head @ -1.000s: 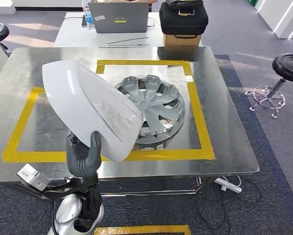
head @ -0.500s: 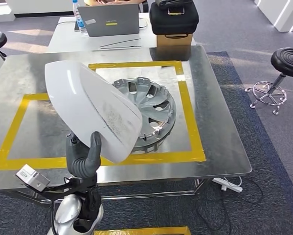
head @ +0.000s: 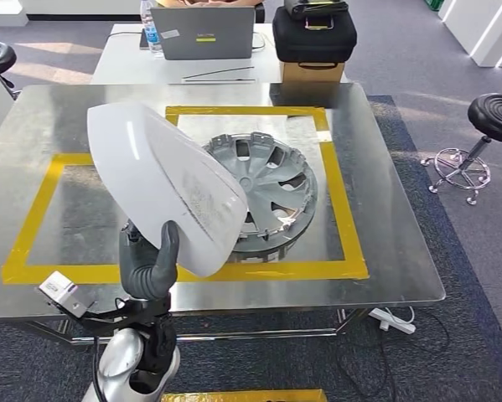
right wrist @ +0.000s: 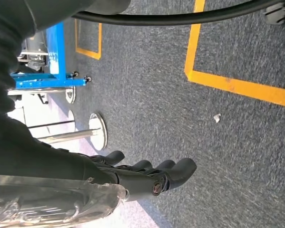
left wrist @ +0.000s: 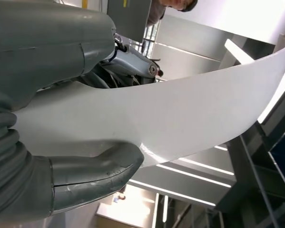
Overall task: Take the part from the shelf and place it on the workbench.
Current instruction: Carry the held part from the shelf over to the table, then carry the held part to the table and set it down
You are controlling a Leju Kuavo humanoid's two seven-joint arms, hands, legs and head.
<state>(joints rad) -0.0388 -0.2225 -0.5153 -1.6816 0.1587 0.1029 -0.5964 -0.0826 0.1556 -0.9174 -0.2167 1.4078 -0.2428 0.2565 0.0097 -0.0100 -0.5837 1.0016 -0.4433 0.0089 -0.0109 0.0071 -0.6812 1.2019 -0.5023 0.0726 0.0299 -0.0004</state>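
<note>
My left hand (head: 148, 266) grips a large white curved panel (head: 166, 186), held up over the front left of the metal workbench (head: 393, 226). The thumb lies across the panel's lower edge. In the left wrist view the white panel (left wrist: 191, 114) sits between the thick grey thumb (left wrist: 94, 173) and the hand's upper part. The panel hides part of a silver hubcap (head: 280, 180) lying inside the yellow tape rectangle (head: 343, 201). My right hand (right wrist: 148, 173) hangs over blue carpet with straight fingers and holds nothing.
Behind the workbench a white desk (head: 118, 59) carries a laptop (head: 204, 32), a water bottle (head: 151, 25) and a black case (head: 314, 33) on a cardboard box. A black stool (head: 491, 117) stands at the right. A power strip (head: 393, 318) lies on the carpet under the bench.
The whole view has swung back to the right since half a second ago, so the camera moved. The panel stays in my left hand, a little further right in the picture.
</note>
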